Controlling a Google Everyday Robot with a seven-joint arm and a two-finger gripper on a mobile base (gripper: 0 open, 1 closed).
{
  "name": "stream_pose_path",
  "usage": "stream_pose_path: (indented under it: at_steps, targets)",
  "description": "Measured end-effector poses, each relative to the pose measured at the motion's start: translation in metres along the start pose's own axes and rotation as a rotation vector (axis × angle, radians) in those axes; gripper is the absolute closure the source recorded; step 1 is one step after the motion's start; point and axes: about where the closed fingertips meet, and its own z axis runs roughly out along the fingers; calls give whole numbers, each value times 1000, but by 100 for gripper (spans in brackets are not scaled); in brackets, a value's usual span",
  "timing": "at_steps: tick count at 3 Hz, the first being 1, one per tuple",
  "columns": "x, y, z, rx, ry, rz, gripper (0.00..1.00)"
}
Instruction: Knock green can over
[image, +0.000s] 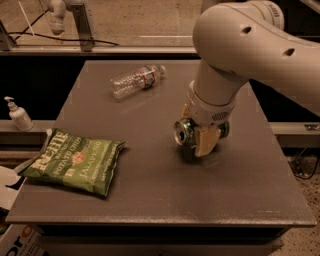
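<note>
The grey table (150, 195) fills most of the frame. Its front edge runs along the bottom and its right edge slants down toward the lower right. The broadest bare stretch is the lower middle and lower right of the top. The upper middle, between the bottle and the arm, is also bare.

A clear plastic water bottle (137, 80) lies on its side in the upper middle. A green jalapeño potato chip bag (75, 161) lies flat at the lower left, near the left edge. A white pump bottle (19, 115) stands off the table at the far left.

The gripper (196, 131) hangs from the white arm just right of centre, well in from every edge. It is clamped on the green can (188, 134), with one pale finger (205, 141) across the can's near side. The can is tipped sideways in the grip, its silver top facing frame left, close over its shadow on the tabletop.
</note>
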Motion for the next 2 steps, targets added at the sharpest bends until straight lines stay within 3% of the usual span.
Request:
stream_pose_path:
  at_steps: [1, 2]
  targets:
    - [23, 0, 7, -23, 164, -26, 82]
    - [33, 0, 8, -41, 244, -35, 59]
